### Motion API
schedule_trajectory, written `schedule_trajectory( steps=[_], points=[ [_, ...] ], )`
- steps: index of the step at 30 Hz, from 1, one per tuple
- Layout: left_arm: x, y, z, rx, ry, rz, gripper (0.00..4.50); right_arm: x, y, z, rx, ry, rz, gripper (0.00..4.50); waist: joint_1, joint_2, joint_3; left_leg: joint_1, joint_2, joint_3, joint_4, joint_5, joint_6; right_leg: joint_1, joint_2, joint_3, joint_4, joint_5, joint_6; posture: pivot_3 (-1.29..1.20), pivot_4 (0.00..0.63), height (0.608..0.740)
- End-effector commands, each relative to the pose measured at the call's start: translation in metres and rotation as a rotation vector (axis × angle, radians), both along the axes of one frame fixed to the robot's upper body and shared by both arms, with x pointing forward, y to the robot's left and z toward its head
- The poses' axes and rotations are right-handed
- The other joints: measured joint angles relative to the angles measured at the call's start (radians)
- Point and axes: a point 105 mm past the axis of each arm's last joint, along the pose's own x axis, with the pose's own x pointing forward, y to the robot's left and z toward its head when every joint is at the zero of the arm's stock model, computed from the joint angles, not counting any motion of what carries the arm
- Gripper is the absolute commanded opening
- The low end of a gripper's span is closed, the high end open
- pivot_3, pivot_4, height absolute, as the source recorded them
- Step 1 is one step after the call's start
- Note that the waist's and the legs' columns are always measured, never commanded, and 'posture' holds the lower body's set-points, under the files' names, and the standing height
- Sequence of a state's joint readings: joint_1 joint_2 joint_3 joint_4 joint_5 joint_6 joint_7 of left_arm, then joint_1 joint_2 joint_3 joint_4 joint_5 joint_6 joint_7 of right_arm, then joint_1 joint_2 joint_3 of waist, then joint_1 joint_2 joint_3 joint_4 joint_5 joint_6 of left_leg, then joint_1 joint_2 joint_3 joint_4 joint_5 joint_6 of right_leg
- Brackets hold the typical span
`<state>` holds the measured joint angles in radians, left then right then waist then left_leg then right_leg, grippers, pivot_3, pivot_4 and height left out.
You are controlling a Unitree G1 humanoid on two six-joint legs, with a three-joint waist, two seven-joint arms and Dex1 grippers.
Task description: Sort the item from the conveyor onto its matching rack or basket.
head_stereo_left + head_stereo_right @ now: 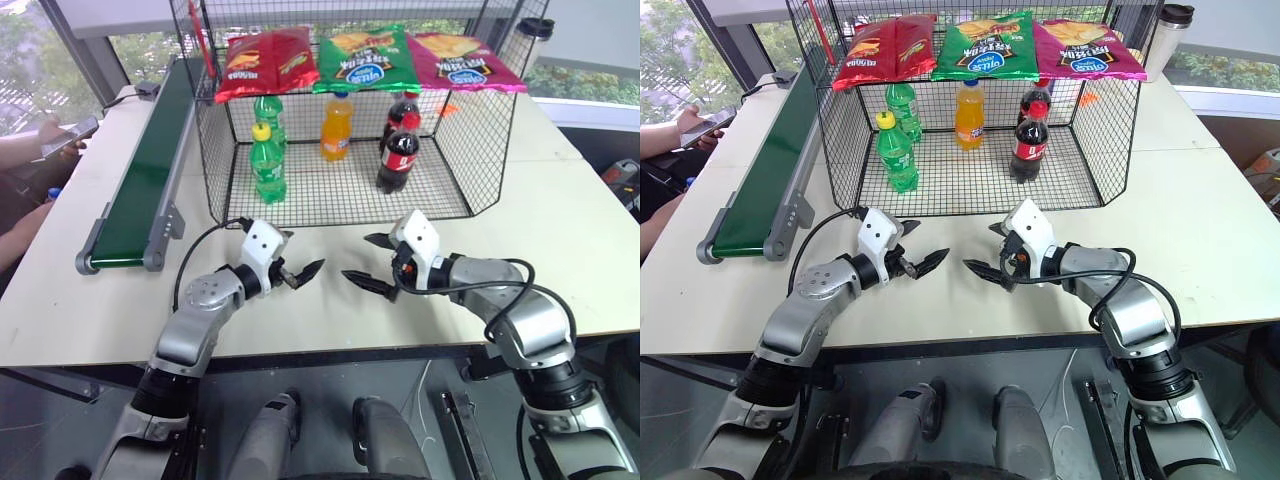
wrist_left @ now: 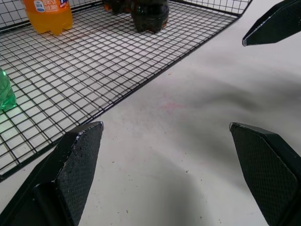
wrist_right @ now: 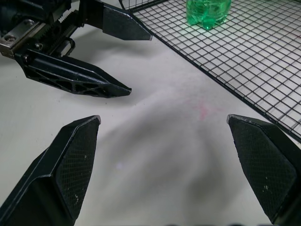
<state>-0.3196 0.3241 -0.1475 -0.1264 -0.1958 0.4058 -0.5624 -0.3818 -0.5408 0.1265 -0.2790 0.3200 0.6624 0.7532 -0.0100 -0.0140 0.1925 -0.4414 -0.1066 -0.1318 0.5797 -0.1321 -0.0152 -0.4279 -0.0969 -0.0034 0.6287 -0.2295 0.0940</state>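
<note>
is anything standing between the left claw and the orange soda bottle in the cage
Nothing visible does. The left claw hovers open before the wire cage's open front; the orange soda bottle stands at the back, green bottles off to the side.

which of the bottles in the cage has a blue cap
The clear plastic bottle of orange soda, standing mid-back in the black wire cage; the others wear yellow, green or red caps.

- One orange soda bottle (image 1: 337, 126) stands in the wire cage (image 1: 480, 150).
- Two green bottles (image 1: 267, 163) stand there.
- Two cola bottles (image 1: 398, 151) stand there too.
- Three chip bags (image 1: 366, 58) lie on the cage top: one red, one green, one pink.
- One conveyor belt (image 1: 150, 170) sits on the table (image 1: 560, 240).
- One lidded cup (image 1: 1168, 30) stands behind the cage.
- One phone (image 1: 70, 136) is in a person's hand.
- Two grippers show: the left gripper (image 1: 300, 272) and the right gripper (image 1: 368, 262).
</note>
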Motion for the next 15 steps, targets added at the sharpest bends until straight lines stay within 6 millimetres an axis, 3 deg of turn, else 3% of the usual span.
schedule_trajectory(
  steps=[1, 15],
  points=[
    [-0.0040, -0.0051, 0.0105, 0.004, -0.052, -0.024, 4.50, -0.0061, 0.0038, 0.0126, 0.009, -0.050, 0.029, 4.48, 0.000, 0.000, 0.000, 0.000, 0.000, 0.000, 0.000, 0.000, 0.000, 0.000, 0.000, 0.000, 0.000, 0.000, 0.000, 0.00, 0.150, 0.739],
    [-0.0030, -0.0050, 0.0119, 0.005, -0.060, -0.029, 4.50, -0.0069, 0.0052, 0.0139, 0.013, -0.050, 0.033, 4.48, 0.000, 0.000, 0.000, 0.000, 0.000, 0.000, 0.000, 0.000, 0.000, 0.000, 0.000, 0.000, 0.000, 0.000, 0.000, 0.00, 0.150, 0.739]
  ],
)
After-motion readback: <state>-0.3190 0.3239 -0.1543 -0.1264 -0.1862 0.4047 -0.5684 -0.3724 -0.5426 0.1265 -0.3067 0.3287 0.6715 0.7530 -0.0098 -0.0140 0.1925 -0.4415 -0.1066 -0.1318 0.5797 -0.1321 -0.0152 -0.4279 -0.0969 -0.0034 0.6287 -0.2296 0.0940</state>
